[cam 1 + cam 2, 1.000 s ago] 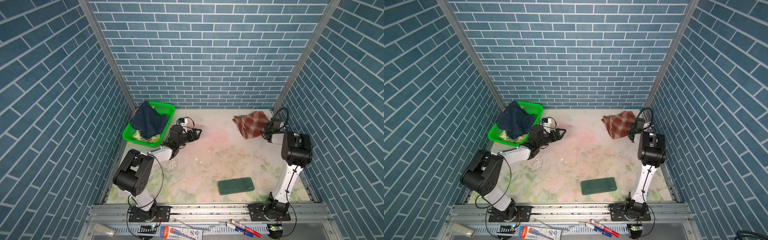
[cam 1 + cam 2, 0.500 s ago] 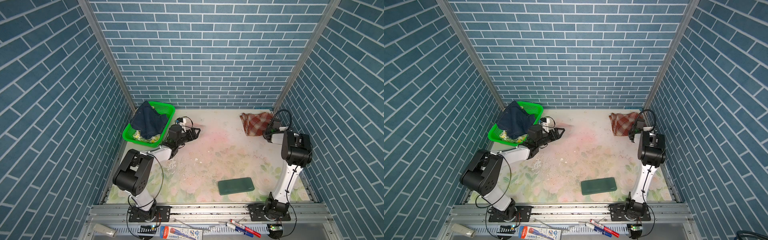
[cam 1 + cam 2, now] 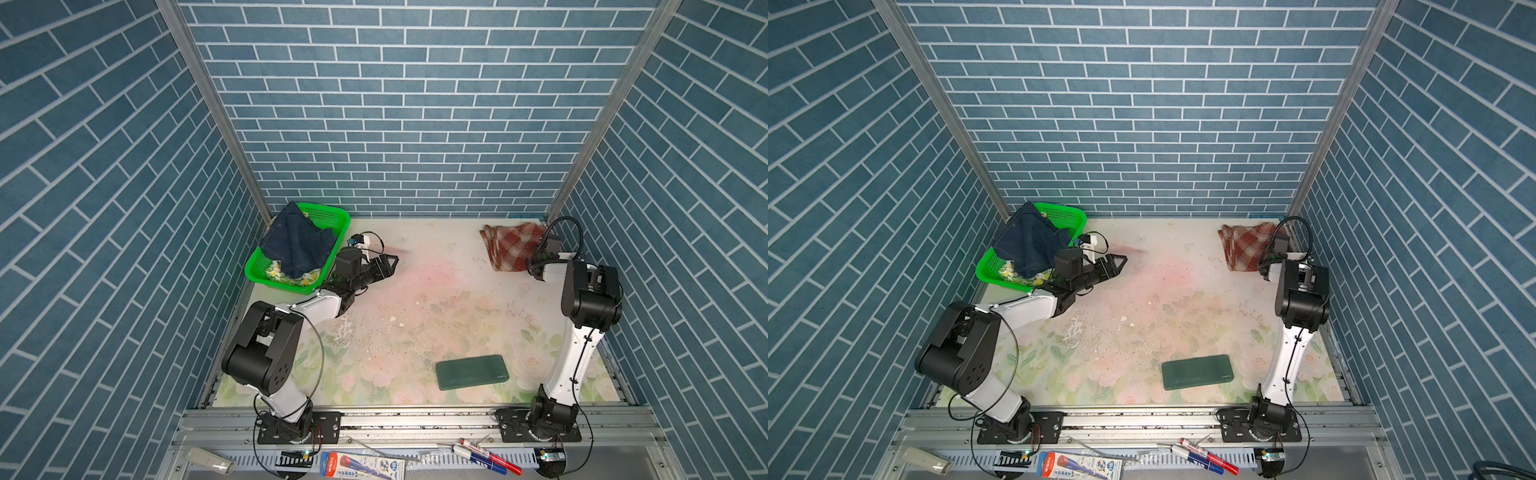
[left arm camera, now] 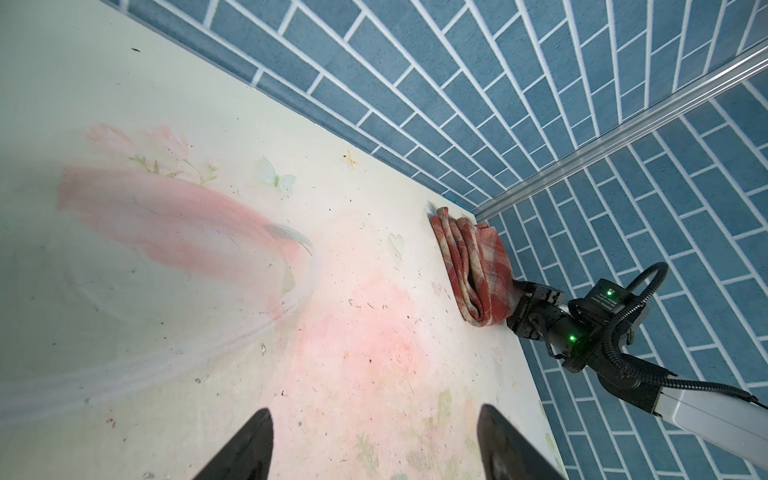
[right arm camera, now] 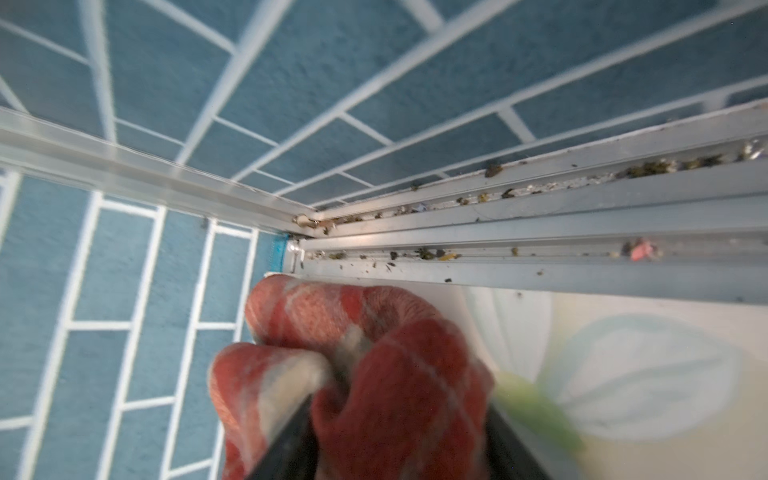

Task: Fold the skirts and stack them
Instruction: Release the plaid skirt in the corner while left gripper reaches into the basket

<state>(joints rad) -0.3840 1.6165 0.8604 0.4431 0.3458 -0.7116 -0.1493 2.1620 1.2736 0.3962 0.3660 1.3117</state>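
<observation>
The rust-red and cream plaid skirt (image 3: 513,249) (image 3: 1246,249) lies folded in the back right corner, seen as a thick bundle in the left wrist view (image 4: 473,266). My right gripper (image 3: 542,255) (image 5: 395,436) is at its wall-side edge, jaws spread wide with bunched plaid cloth (image 5: 374,353) between the fingers. The dark blue denim skirt (image 3: 297,247) (image 3: 1030,245) drapes over the green basket (image 3: 328,214), with the lemon-print skirt (image 3: 299,277) under it. My left gripper (image 3: 390,264) (image 4: 374,432) hovers open and empty beside the basket.
A flat dark green slab (image 3: 471,371) (image 3: 1197,371) lies near the front right of the floral mat. Blue brick walls close in the back and both sides. A metal rail (image 5: 540,232) runs along the mat's right edge next to the plaid skirt.
The right gripper dragged the plaid skirt toward the back right corner, where it now sits narrower, and its jaws have spread apart. The left arm has barely moved.
</observation>
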